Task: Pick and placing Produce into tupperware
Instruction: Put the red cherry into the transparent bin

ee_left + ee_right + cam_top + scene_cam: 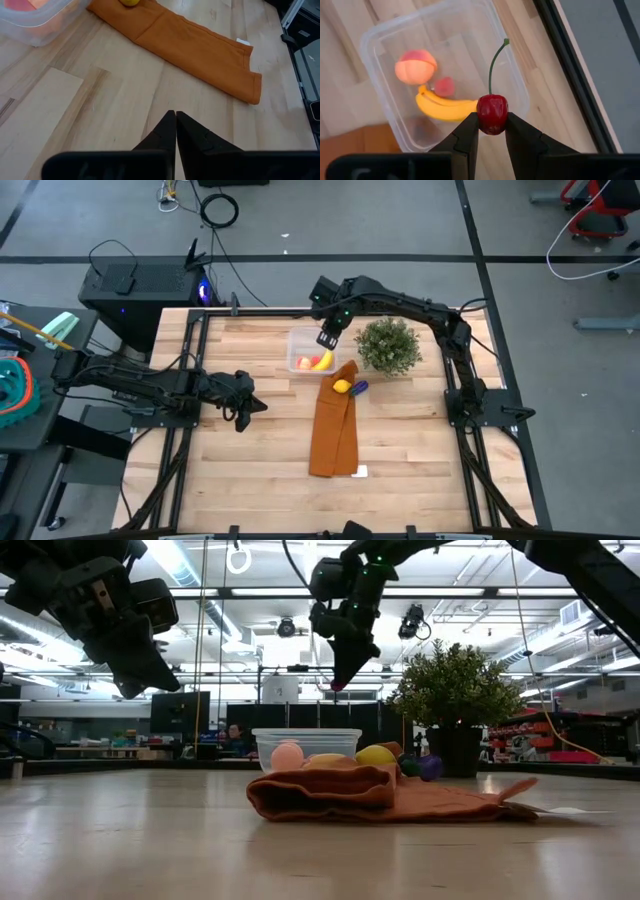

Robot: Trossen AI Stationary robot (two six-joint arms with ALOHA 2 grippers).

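pale wood table point(400, 450), orange cloth point(333, 432), right claw point(492, 131) pinching cherry point(492, 113) above tupperware point(370, 42), left claw point(175, 131) closed empty

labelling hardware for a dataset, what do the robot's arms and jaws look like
Both arms are dark, nearly black, jointed links with black cables running alongside. The left gripper ends in two matte black wedge-shaped fingers tapering to points. The right gripper has the same black tapered fingers; a small green light glows on its wrist.
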